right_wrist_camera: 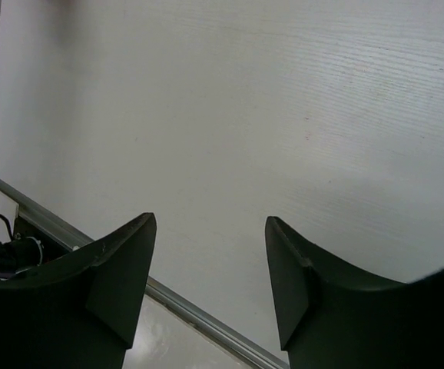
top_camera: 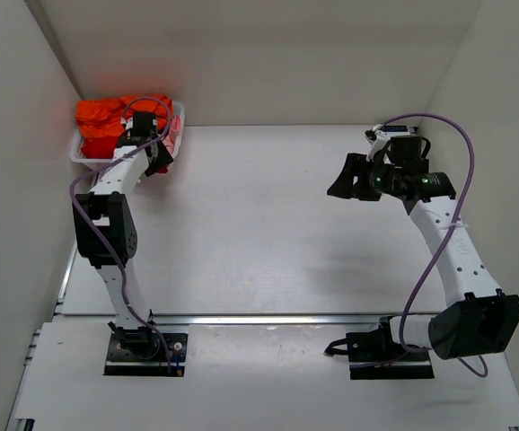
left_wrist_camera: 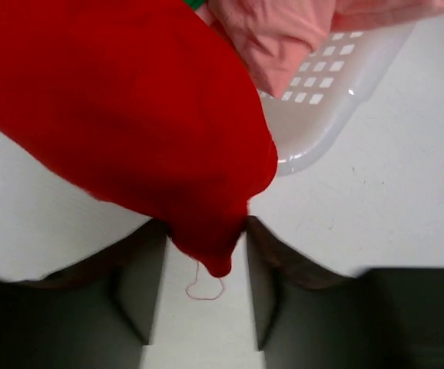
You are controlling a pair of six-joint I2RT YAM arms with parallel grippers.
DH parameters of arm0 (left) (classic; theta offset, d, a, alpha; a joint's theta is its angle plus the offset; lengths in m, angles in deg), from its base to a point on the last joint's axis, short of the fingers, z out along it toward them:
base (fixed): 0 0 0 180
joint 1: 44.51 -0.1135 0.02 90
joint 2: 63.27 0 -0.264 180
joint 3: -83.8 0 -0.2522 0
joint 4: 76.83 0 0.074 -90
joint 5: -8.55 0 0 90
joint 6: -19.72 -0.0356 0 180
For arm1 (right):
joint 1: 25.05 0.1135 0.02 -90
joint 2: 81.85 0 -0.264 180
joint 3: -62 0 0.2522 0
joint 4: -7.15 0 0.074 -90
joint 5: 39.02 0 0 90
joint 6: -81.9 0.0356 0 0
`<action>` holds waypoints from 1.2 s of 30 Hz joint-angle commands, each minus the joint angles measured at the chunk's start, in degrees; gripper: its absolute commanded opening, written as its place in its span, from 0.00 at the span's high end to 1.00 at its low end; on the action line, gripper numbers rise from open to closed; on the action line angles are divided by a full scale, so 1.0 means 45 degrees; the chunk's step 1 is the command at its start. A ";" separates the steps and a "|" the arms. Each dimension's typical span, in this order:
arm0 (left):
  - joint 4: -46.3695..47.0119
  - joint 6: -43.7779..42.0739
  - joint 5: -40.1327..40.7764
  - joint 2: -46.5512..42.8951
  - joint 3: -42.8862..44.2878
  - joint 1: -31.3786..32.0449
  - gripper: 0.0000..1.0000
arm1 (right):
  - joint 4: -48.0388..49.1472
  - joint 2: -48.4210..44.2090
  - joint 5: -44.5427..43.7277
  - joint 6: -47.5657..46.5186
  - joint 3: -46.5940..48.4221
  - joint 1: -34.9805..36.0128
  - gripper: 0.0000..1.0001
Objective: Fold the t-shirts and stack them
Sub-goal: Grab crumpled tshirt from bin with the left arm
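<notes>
A bright red t-shirt [left_wrist_camera: 130, 108] fills the upper left of the left wrist view, and its lower tip hangs between my left gripper's fingers. My left gripper [left_wrist_camera: 205, 223] is closing on that red cloth, just outside the white mesh basket [left_wrist_camera: 337, 84]. A pink t-shirt [left_wrist_camera: 283, 38] lies over the basket's rim, with a sliver of green cloth [left_wrist_camera: 195, 4] beside it. In the top view the left gripper [top_camera: 156, 153] is at the basket's right edge, next to a heap of orange-red shirts [top_camera: 107, 117]. My right gripper [top_camera: 340, 184] is open and empty above the bare table at the right [right_wrist_camera: 210, 219].
The basket [top_camera: 80, 154] sits in the far left corner against the white walls. A loose red thread [left_wrist_camera: 204, 288] dangles from the shirt's tip. A metal rail [right_wrist_camera: 199, 315] runs along the table's near edge. White walls enclose the table on three sides.
</notes>
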 commanded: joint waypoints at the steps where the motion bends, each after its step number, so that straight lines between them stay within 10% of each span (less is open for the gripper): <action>1: -0.0148 -0.0332 -0.0091 0.0366 0.1266 -0.0099 0.52 | 0.0079 -0.0238 0.0152 0.0029 0.0461 0.0084 0.44; 5: -0.0891 0.0036 -0.0481 0.0097 0.2577 -0.0119 1.00 | 0.0003 -0.0549 0.0172 0.0145 0.0382 -0.0247 0.56; 12: -0.1518 0.1286 -0.0518 -0.2499 0.6033 0.0936 1.00 | 0.0099 -0.1058 -0.0121 0.0067 -0.0066 -0.0930 0.59; 17: -0.1793 0.1972 -0.4067 -0.3360 0.7929 0.2143 1.00 | 0.0509 -0.1508 -0.0529 0.0437 -0.0828 -0.1360 0.62; 23: 0.1015 0.4173 -0.8911 -0.4494 0.6429 0.2908 1.00 | 0.0921 -0.2425 -0.0863 0.0713 -0.1708 -0.2026 0.70; 36: 0.3475 0.6171 -1.1711 -0.4024 0.5592 0.6246 1.00 | 0.0665 -0.4122 -0.2171 0.0029 -0.2582 -0.2046 0.74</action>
